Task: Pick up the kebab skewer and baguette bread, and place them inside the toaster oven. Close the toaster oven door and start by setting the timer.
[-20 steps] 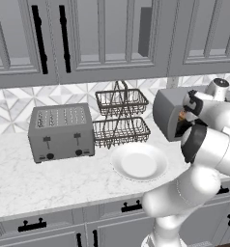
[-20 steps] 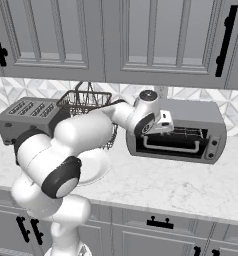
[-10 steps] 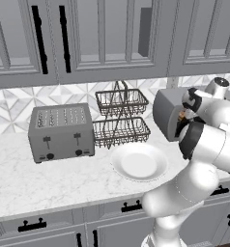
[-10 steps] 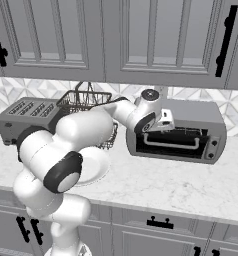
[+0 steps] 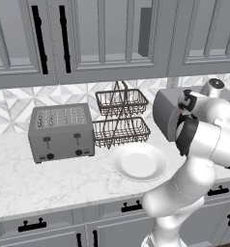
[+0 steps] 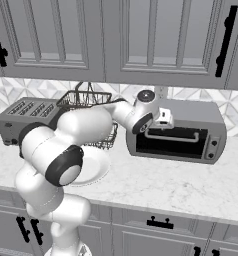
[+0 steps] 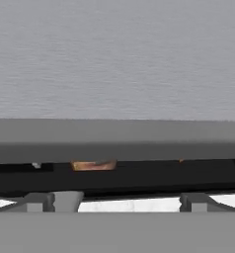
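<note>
Grey toaster oven (image 6: 183, 131) looks shut, food glimpsed inside; the gripper (image 6: 163, 119), jaws open and empty, hovers at its top, timer right.

One toaster oven (image 6: 178, 131), right end of worktop (image 6: 156, 182). One pop-up toaster (image 5: 62, 131), left end; two levers, two knobs on its front. One wire rack (image 5: 121, 118), two baskets stacked, at back edge between toaster and oven. One white plate (image 5: 139, 162), near front edge below rack. One robot arm, one gripper (image 6: 163, 119) at oven's top front. Upper cabinets: two black bar handles in left base view, three in right base view. One orange-brown glimpse (image 7: 93, 165) inside oven slot, kind unclear.
</note>
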